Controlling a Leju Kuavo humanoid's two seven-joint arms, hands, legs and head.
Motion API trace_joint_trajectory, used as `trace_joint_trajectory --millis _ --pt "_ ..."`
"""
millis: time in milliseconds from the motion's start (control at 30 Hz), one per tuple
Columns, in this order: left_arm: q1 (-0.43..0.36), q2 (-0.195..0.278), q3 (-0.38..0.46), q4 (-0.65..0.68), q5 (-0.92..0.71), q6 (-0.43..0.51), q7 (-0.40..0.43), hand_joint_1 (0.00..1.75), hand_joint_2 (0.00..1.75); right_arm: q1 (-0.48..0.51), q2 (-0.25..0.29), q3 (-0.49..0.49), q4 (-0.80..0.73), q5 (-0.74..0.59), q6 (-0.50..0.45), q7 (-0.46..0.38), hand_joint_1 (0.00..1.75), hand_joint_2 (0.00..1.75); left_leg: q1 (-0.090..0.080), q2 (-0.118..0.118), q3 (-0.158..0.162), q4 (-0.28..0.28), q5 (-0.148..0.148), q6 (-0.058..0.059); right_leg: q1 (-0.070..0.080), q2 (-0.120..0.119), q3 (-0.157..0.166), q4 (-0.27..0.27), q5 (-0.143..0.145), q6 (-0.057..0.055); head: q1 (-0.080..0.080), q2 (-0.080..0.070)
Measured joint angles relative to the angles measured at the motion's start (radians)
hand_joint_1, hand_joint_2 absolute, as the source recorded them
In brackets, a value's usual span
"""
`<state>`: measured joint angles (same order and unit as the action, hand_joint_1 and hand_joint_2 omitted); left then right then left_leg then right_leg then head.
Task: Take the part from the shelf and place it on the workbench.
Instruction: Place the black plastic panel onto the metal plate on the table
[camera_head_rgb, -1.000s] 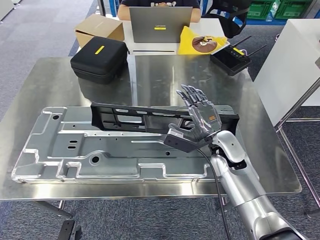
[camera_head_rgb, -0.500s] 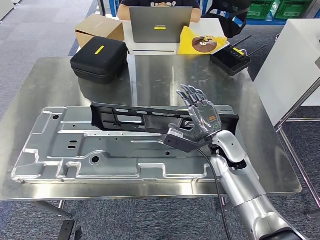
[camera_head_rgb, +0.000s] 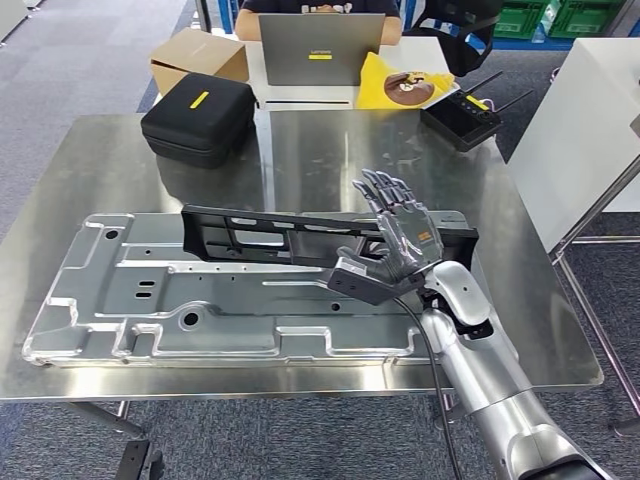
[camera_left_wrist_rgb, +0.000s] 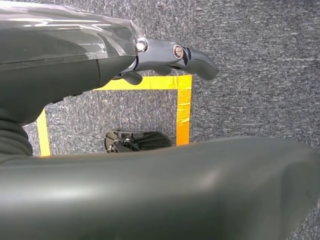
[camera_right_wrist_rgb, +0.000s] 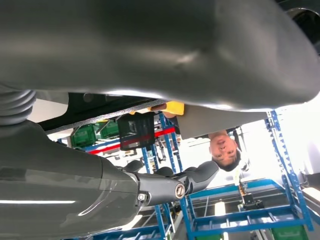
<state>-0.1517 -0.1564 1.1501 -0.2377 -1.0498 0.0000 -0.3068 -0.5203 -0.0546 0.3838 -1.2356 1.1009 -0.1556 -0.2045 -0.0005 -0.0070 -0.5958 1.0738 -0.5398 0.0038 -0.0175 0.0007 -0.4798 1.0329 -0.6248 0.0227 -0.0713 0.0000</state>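
A long black part (camera_head_rgb: 256, 232) lies flat across the back of a large stamped silver plate (camera_head_rgb: 151, 300) on the steel workbench (camera_head_rgb: 324, 150). Over the part's right end hovers my right hand (camera_head_rgb: 396, 240), fingers spread and stretched forward, thumb reaching left over the plate, with nothing held. The right wrist view has the same hand (camera_right_wrist_rgb: 162, 186) with straight fingers against the room beyond. My left hand (camera_left_wrist_rgb: 166, 54) hangs above grey carpet in the left wrist view, fingers extended and holding nothing.
At the bench's far edge sit a black zip case (camera_head_rgb: 198, 118) and a black controller (camera_head_rgb: 462, 118). Behind them are a cardboard box (camera_head_rgb: 198, 55), a laptop (camera_head_rgb: 321, 47) with a person seated at it, and a yellow bag (camera_head_rgb: 400, 85). A white table (camera_head_rgb: 581, 130) stands at right.
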Motion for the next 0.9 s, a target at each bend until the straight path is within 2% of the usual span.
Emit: trace_joint_trajectory --millis 900 --pt "0.0 0.0 0.0 0.0 0.0 0.0 0.0 0.0 0.0 0.0 0.0 0.0 0.0 0.0 0.0 0.0 0.0 0.0 0.0 0.0 0.0 0.0 0.0 0.0 0.0 0.0 0.0 0.0 0.0 0.0 0.0 0.0"
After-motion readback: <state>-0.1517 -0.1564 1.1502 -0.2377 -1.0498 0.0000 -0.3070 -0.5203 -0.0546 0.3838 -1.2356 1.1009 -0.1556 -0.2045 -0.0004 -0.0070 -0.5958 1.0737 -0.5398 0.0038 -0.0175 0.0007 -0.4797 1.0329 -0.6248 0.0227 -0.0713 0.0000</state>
